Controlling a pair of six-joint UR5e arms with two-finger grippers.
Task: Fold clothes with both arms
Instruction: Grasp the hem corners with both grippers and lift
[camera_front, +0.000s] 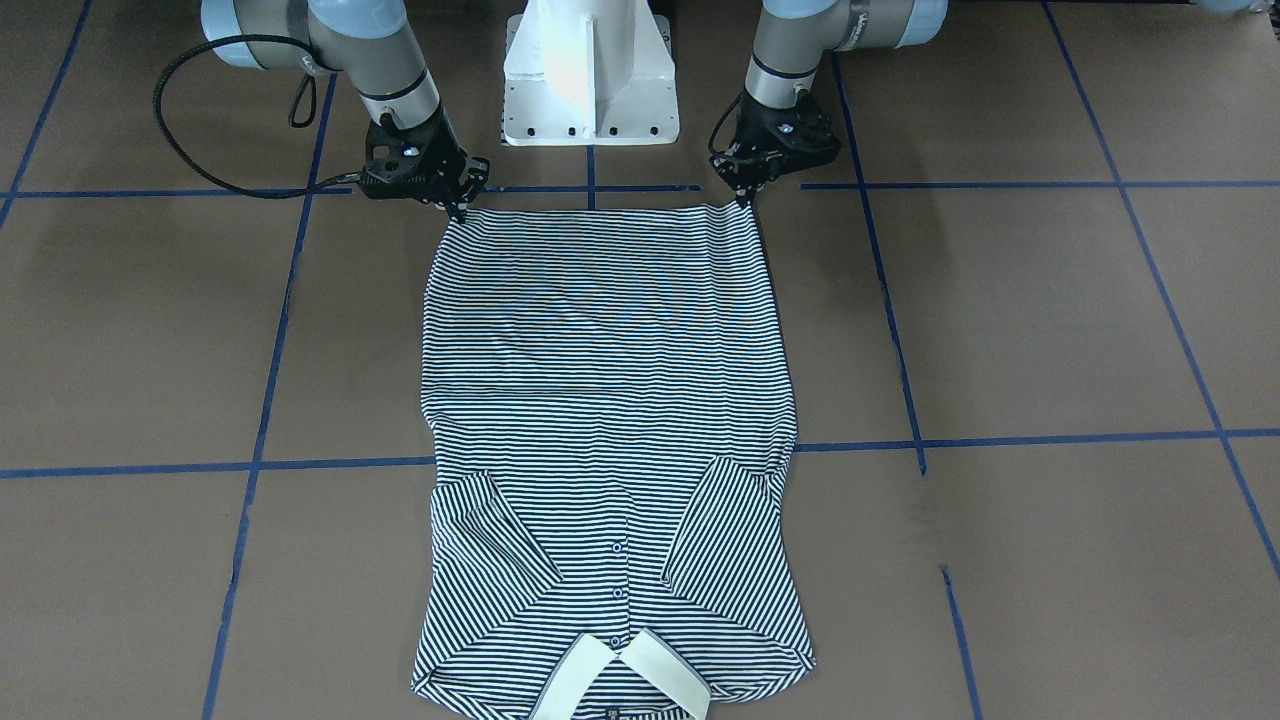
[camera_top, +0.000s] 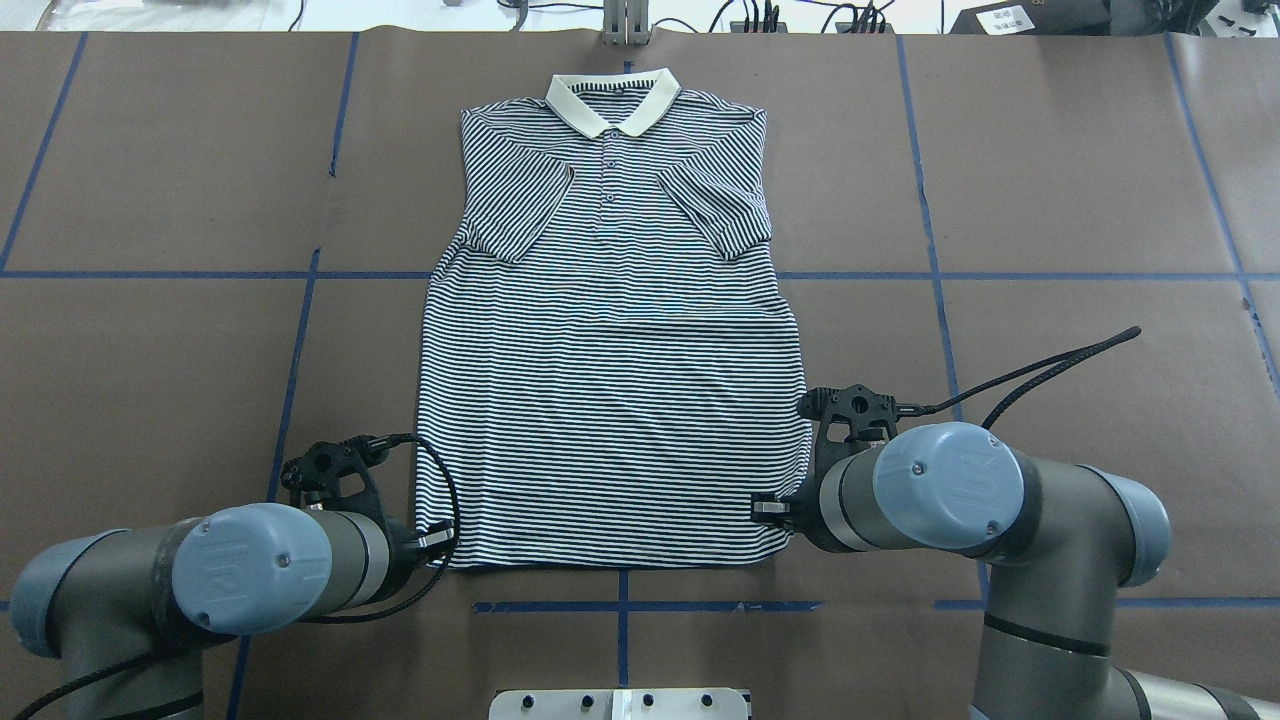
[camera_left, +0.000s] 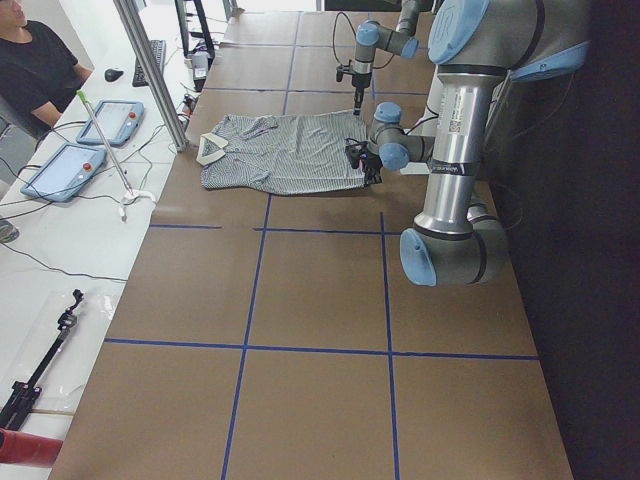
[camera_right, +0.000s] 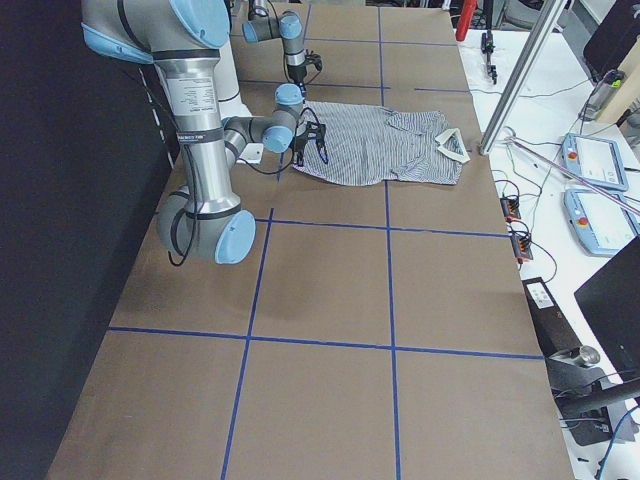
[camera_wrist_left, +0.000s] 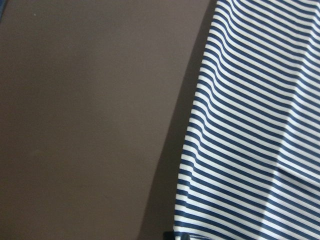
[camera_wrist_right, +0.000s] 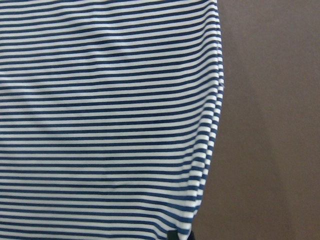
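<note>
Striped knit in thin navy and white bands fills only part of both my wrist views. The polo shirt (camera_front: 610, 400) lies flat and face up mid-counter (camera_front: 1000, 330), with its plain cream collar (camera_front: 660, 670) at the end far from my base. Both short sleeves (camera_front: 490, 530) are folded in over the chest beside the small buttons (camera_front: 616, 546). My left tool (camera_front: 745, 198) pinches one hem corner and my right tool (camera_front: 462, 207) the other, fingers closed on cloth. Matte brown surface crossed by blue tape lines (camera_front: 1010, 438) surrounds it. My white pedestal (camera_front: 590, 80) stands just behind the hem, and a black cable (camera_front: 190, 160) loops beside the right tool.
</note>
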